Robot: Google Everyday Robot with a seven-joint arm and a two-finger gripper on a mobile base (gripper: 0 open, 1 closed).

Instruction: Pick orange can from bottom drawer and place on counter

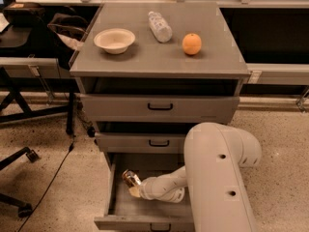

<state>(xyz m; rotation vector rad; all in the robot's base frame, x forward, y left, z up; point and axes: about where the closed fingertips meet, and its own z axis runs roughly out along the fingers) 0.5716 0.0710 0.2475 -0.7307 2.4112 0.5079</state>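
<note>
Down in the open bottom drawer [120, 208] under the bench [145, 59], the jaws meet the orange can [128, 177], tilted up-left beyond them; whether clamped, I cannot tell.

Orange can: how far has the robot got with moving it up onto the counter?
Done: the bottom drawer is open. In hand: the gripper is inside it, at the orange can. Left: lifting the can out and setting it on the counter.
</note>
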